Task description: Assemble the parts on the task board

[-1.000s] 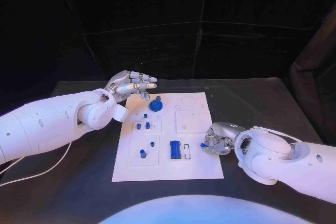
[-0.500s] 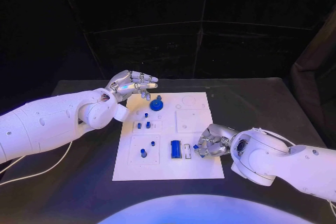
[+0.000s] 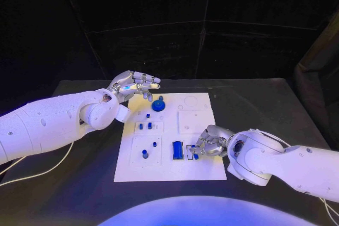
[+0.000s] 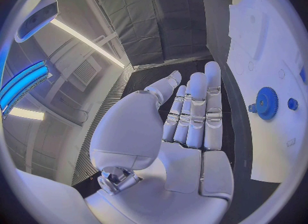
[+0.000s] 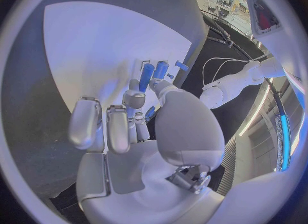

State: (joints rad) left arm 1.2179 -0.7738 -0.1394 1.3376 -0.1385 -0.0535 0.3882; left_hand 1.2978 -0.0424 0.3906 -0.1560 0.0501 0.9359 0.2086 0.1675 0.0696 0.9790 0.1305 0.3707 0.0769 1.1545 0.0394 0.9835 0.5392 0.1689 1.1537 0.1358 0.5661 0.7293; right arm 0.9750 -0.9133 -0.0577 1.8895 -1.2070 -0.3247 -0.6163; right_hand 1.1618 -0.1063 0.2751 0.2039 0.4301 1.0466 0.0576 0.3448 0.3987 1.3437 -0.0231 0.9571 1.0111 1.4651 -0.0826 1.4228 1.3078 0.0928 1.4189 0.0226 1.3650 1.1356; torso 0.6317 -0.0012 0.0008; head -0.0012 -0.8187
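Black table (image 3: 268, 103), white task board (image 3: 201, 169), R hand (image 3: 209, 142) pinching blue part (image 3: 192, 148), L hand (image 3: 135, 84) open.

White rounded arms, silver jointed hands

left hand (image 3: 134, 85) spread, right hand (image 3: 212, 141) pinching

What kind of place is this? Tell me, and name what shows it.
Probably a robotics lab test cell: a black table before dark curtains, a white task board with small blue parts, and two robot hands, left and right.
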